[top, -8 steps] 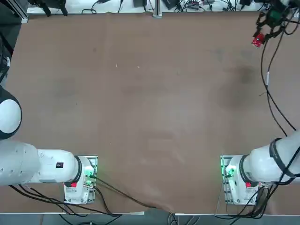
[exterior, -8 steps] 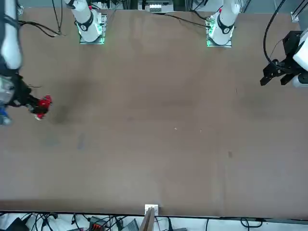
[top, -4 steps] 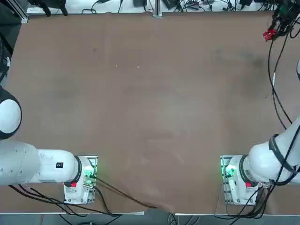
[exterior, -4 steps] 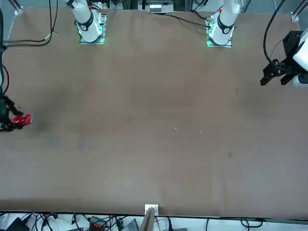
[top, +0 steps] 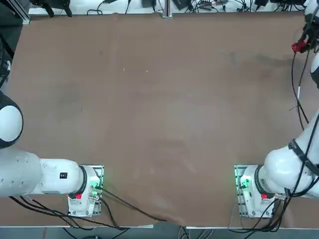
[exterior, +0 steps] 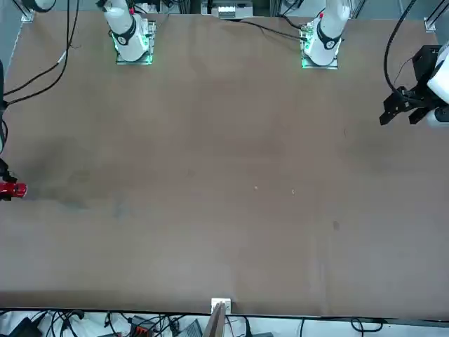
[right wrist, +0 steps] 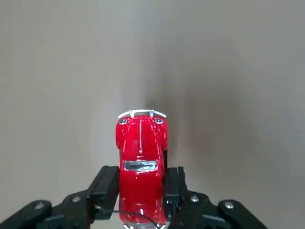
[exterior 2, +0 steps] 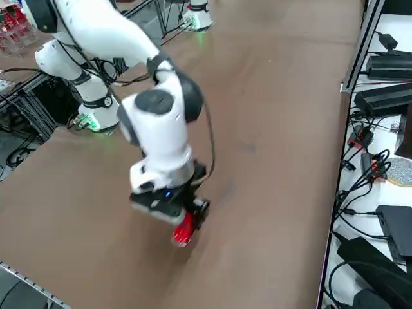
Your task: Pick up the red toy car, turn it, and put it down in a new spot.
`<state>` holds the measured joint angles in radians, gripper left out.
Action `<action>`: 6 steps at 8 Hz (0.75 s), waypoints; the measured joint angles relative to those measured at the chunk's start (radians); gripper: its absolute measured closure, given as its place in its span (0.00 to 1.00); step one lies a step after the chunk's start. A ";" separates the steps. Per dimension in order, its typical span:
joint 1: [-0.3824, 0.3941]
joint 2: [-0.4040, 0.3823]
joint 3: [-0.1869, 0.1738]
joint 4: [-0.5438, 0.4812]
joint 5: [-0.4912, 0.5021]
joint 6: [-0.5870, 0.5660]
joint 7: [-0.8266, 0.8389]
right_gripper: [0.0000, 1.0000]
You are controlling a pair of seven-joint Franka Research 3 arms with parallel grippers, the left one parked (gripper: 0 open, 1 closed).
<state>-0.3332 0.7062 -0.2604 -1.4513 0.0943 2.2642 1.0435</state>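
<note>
The right gripper (right wrist: 141,191) is clamped on the red toy car (right wrist: 141,162), one black finger (right wrist: 106,183) pressed to each flank and the car's silver bumper pointing away from the wrist over the brown table (right wrist: 228,71). In the top view the car (top: 298,47) sits at the upper right edge of the frame, and in the front view it (exterior: 12,189) lies at the far left edge, about mid-height. In the right side view the car (exterior 2: 184,229) hangs nose-down beneath the gripper in the lower centre of the frame; it is held clear of the table.

One red toy car (right wrist: 141,164), one brown table (top: 159,109) and two green-lit robot bases (top: 248,191).
</note>
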 joint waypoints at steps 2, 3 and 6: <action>-0.044 0.051 0.008 0.002 0.051 0.057 -0.055 0.49; -0.051 0.067 0.009 0.004 0.086 0.067 -0.088 0.49; -0.057 0.094 0.011 0.007 0.108 0.076 -0.119 0.49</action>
<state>-0.3899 0.8003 -0.2491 -1.4439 0.2027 2.3400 0.9244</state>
